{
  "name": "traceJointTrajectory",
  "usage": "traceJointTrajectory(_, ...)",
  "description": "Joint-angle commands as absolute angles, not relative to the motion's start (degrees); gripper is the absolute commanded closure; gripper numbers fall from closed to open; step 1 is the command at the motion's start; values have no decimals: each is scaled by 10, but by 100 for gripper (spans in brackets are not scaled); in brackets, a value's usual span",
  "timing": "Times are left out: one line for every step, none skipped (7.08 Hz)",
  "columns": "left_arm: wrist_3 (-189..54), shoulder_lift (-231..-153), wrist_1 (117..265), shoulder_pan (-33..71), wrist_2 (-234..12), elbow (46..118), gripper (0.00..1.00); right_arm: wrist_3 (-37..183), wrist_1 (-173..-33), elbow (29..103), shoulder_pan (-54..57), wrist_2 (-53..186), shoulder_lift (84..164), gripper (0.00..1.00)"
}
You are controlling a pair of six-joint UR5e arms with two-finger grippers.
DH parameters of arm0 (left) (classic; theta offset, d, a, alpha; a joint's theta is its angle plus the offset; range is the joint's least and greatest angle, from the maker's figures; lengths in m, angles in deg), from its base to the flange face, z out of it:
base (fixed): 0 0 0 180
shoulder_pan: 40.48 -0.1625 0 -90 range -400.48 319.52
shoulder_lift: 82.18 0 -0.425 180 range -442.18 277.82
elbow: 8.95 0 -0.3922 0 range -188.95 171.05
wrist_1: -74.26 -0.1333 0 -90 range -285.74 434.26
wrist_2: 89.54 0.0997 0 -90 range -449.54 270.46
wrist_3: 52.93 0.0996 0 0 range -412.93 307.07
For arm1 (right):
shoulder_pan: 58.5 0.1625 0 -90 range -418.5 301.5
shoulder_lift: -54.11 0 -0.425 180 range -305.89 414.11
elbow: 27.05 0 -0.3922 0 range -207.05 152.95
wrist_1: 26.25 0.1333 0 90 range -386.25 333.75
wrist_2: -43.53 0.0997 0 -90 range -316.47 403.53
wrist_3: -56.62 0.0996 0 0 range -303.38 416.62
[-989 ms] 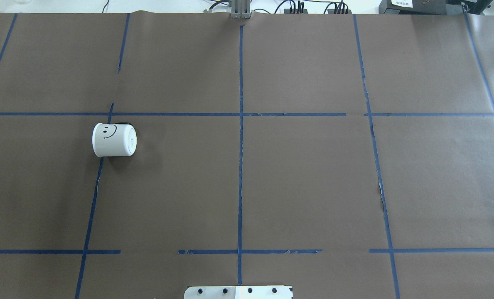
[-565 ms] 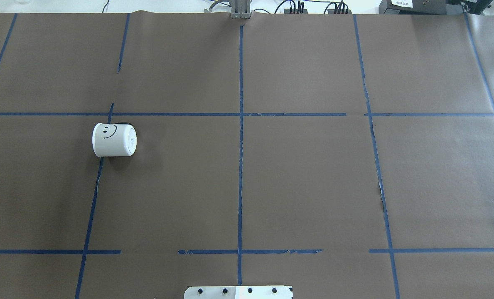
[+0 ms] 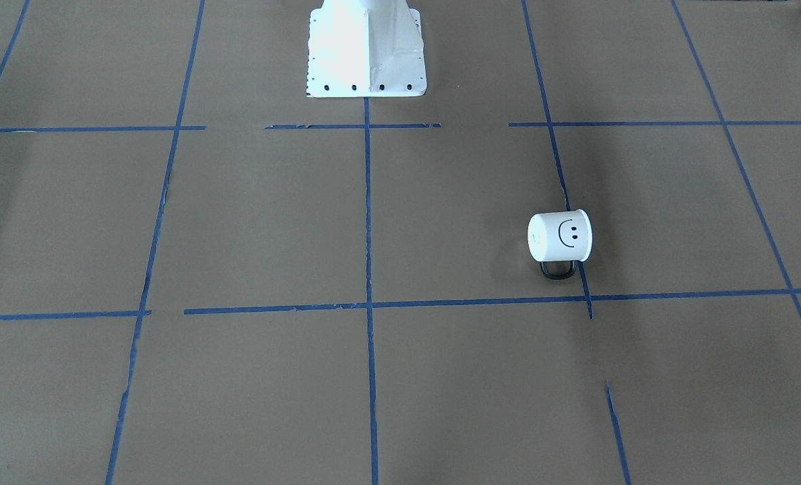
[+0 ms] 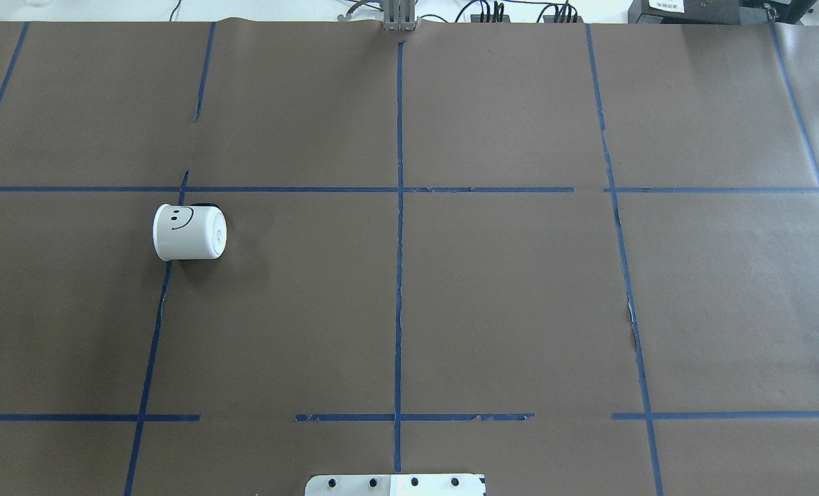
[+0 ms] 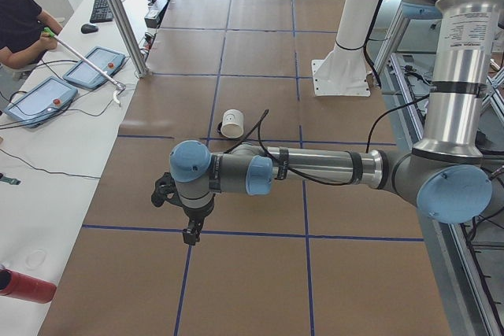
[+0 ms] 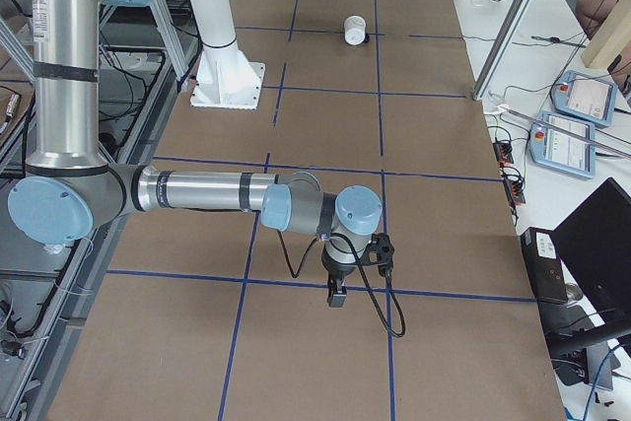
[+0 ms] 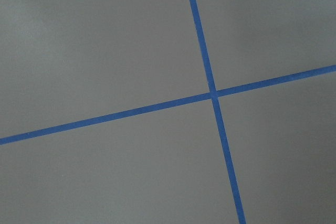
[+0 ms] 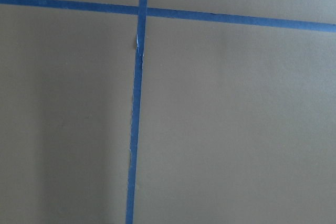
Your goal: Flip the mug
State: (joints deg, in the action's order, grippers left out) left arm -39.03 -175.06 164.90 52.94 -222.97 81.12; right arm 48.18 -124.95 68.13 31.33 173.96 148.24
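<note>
The white mug (image 4: 189, 233) with a black smiley face lies on its side on the brown paper, left of centre in the overhead view. Its open end faces the table's left end and its dark handle (image 3: 558, 269) rests on the far side from the robot. It also shows in the front-facing view (image 3: 560, 236) and both side views (image 5: 232, 123) (image 6: 355, 29). My left gripper (image 5: 190, 234) hangs over the table well short of the mug; I cannot tell if it is open. My right gripper (image 6: 336, 295) hangs at the opposite end; I cannot tell its state either.
Blue tape lines (image 4: 399, 241) divide the brown table cover into squares. The white robot pedestal (image 3: 366, 47) stands at the robot-side edge. Tablets (image 5: 94, 67) and a slanted metal post (image 5: 118, 17) stand beyond the far edge. Both wrist views show only paper and tape.
</note>
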Motion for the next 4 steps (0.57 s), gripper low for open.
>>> traceJointTrajectory(-395, -1736, 1653, 529, -2260, 816, 0, 482, -1250, 681, 313, 1740, 1482, 0)
traceJointTrajectory(-404, -1737, 1653, 528, -2341, 814, 0, 482, -1250, 681, 313, 1740, 1482, 0)
traceJointTrajectory(-489, -1741, 1657, 514, -2376, 817, 0, 482, -1250, 681, 313, 1740, 1482, 0)
traceJointTrajectory(-580, -1743, 1715, 484, -2376, 814, 0, 482, -1250, 681, 313, 1740, 1482, 0)
